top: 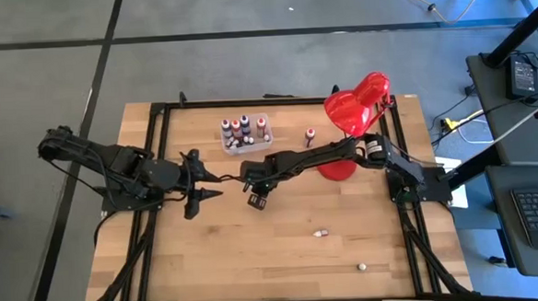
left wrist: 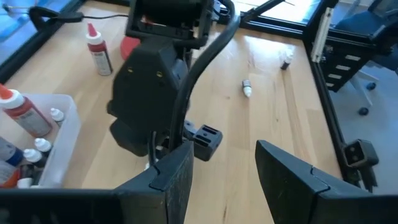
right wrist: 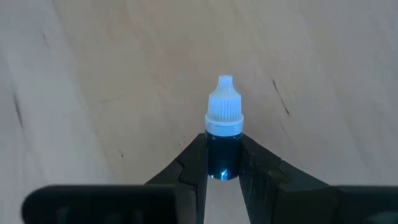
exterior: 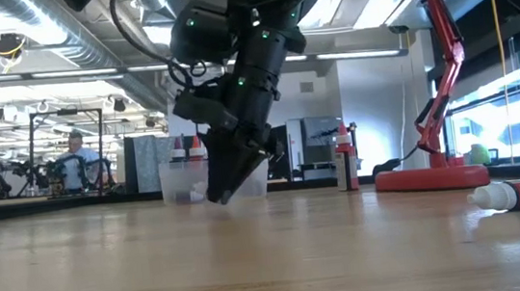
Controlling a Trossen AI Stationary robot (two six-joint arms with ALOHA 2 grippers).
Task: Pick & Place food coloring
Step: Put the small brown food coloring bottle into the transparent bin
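A tiny dark blue food coloring bottle (right wrist: 222,118) with a white cap sits between the fingers of my right gripper (right wrist: 222,149), which is shut on it. That gripper (top: 255,201) slants down low over the middle of the table (exterior: 222,196). My left gripper (top: 211,192) hovers open just to its left, its fingers (left wrist: 180,168) apart with nothing between them. More food coloring bottles stand in a clear box (top: 247,133) at the far side. One bottle (top: 311,136) stands alone beside the box. My right gripper pinches the bottle's dark body (right wrist: 222,158) between its two fingers, below the cap. The fingers slant steeply down from the table's right side and lie along the bottle. The white cap (right wrist: 224,102) sticks out past the fingertips toward the table top; whether it touches the wood I cannot tell.
A red desk lamp (top: 359,104) stands at the far right on its round base (exterior: 428,178). One small bottle lies and another stands on the wood nearer the front right (top: 321,232) (top: 362,267). A black frame (top: 157,119) borders the table.
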